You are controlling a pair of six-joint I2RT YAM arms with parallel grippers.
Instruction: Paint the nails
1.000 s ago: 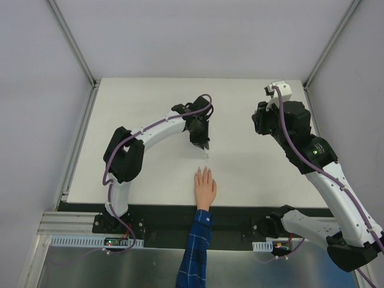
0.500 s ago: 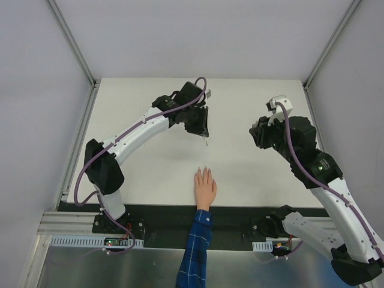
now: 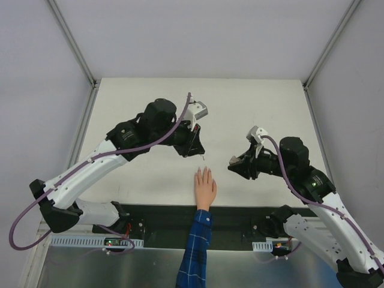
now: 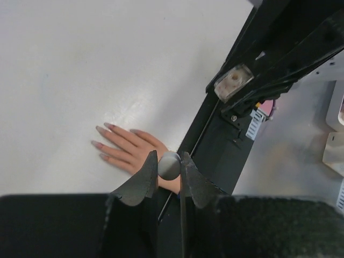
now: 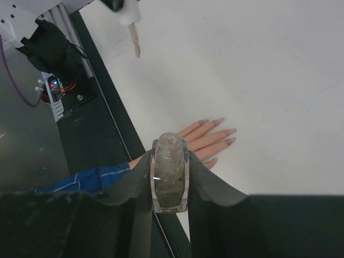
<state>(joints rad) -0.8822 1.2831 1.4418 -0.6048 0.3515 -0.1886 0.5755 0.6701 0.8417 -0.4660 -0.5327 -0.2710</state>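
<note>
The flesh-coloured mannequin hand [image 3: 204, 187] lies palm down at the table's near edge, its blue plaid sleeve [image 3: 195, 252] hanging off the front. Its pale nails [image 3: 204, 171] point away from the arms; they also show in the left wrist view [image 4: 102, 142] and the right wrist view [image 5: 226, 131]. My left gripper [image 3: 197, 149] is shut on the grey brush cap [image 4: 169, 164], and the brush [image 5: 134, 38] hangs just beyond the fingertips. My right gripper [image 3: 235, 167] is shut on the small open polish bottle [image 5: 170, 172], right of the hand.
The white table [image 3: 252, 108] ends in a black front rail [image 3: 156, 213] with a metal channel below. Grey walls and frame posts [image 3: 72, 42] close in the left, right and back.
My left gripper with the brush has risen higher above the table. My right gripper with the bottle has come down from the back right to just right of the hand.
</note>
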